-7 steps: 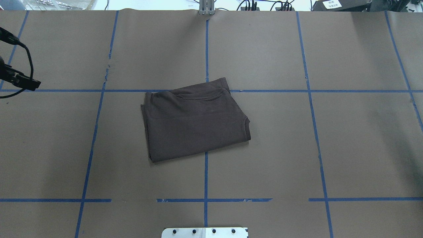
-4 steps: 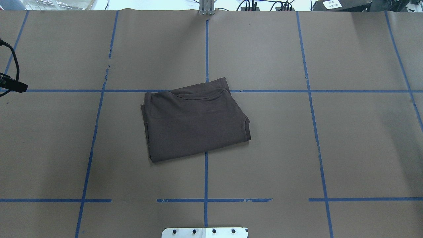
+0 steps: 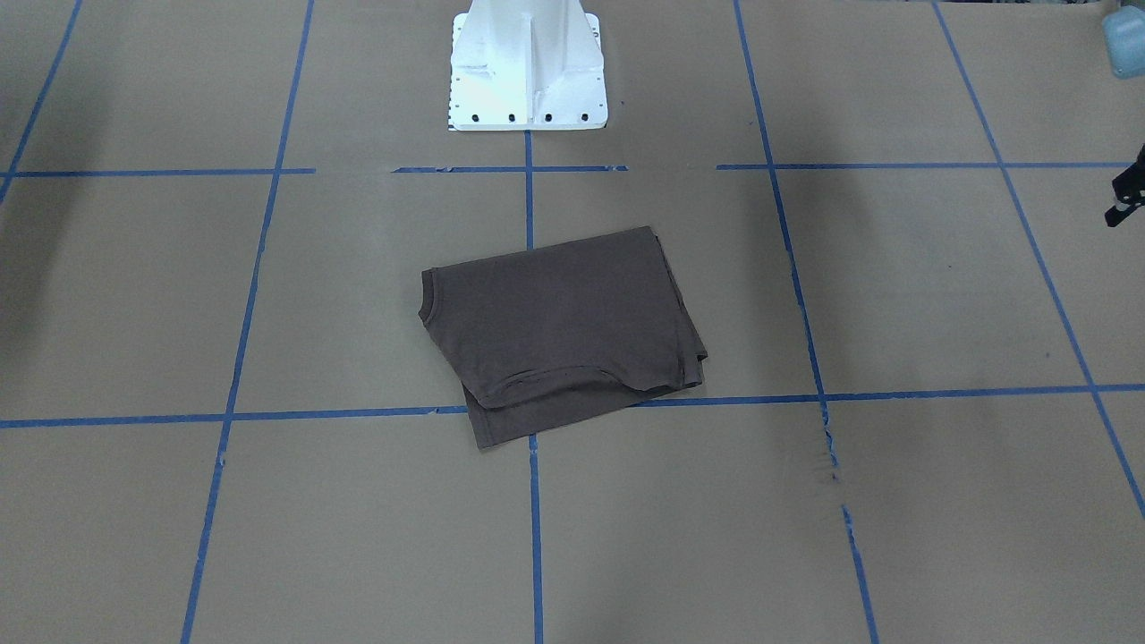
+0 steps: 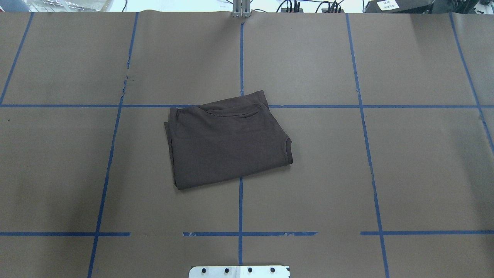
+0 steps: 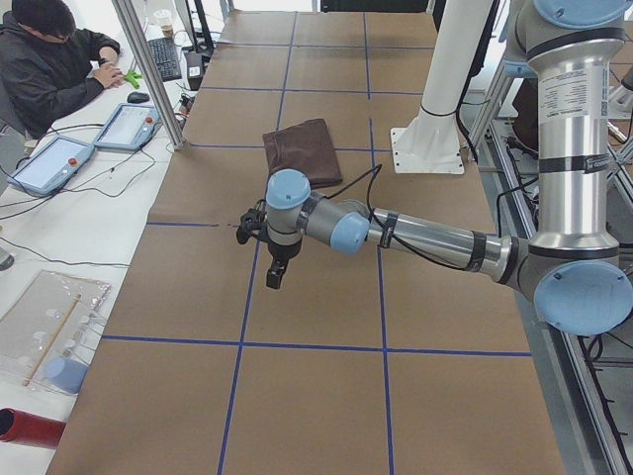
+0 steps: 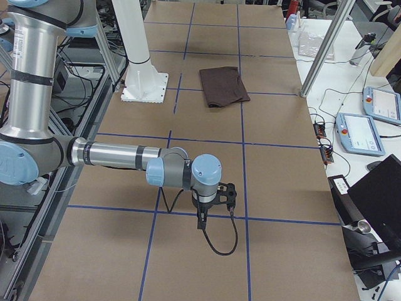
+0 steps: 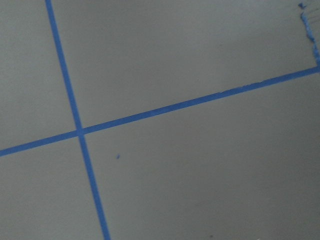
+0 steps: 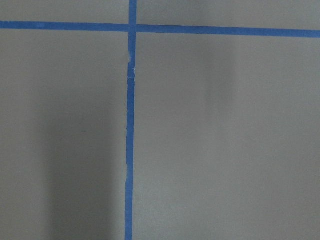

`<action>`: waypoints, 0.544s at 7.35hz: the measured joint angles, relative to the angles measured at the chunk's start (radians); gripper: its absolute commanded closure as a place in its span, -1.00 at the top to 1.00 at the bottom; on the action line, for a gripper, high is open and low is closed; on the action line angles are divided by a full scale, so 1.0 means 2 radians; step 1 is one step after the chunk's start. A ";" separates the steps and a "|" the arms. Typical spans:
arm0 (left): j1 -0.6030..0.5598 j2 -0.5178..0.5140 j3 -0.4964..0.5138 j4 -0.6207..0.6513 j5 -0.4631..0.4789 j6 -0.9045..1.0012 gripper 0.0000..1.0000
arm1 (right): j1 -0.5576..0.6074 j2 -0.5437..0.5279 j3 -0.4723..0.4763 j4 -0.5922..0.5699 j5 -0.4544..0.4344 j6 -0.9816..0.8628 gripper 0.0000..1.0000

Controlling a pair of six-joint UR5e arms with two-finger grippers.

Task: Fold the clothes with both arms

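The dark brown T-shirt (image 4: 227, 144) lies folded into a flat, roughly rectangular packet on the bench (image 4: 424, 154), straight out in front of the white pedestal (image 4: 239, 271) and a little apart from it. Its long axis runs crosswise to the pedestal, skewed so that the end on the robot's right sits farther out than the end on the left. The ribbed collar (image 4: 231, 112) faces up along the edge away from the pedestal, so the neck points outward. The packet covers a crossing of the blue tape lines (image 4: 240, 208) that grid the brown bench covering. Nothing touches the cloth. Both arms are well off to either side of the pedestal, low over bare bench. The left arm (image 5: 435, 237) stretches out with the left end effector (image 5: 273, 281) pointing down above a tape line, and the right arm (image 6: 113, 153) does likewise with the right end effector (image 6: 200, 223). Whether either end effector's fingers are spread or pressed together cannot be told. Both wrist cameras show only bench covering and tape.
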 measured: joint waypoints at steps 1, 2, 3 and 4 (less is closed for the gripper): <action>-0.025 0.004 0.025 0.001 -0.005 0.039 1.00 | 0.001 -0.005 0.009 -0.003 0.000 0.000 1.00; -0.040 0.009 0.036 0.007 -0.012 0.056 1.00 | 0.001 -0.008 0.013 -0.004 0.000 0.001 1.00; -0.047 0.014 0.041 0.022 -0.017 0.062 1.00 | 0.001 -0.009 0.014 -0.004 0.001 0.003 1.00; -0.050 0.016 0.042 0.037 -0.019 0.064 1.00 | 0.001 -0.009 0.013 -0.002 0.004 0.003 1.00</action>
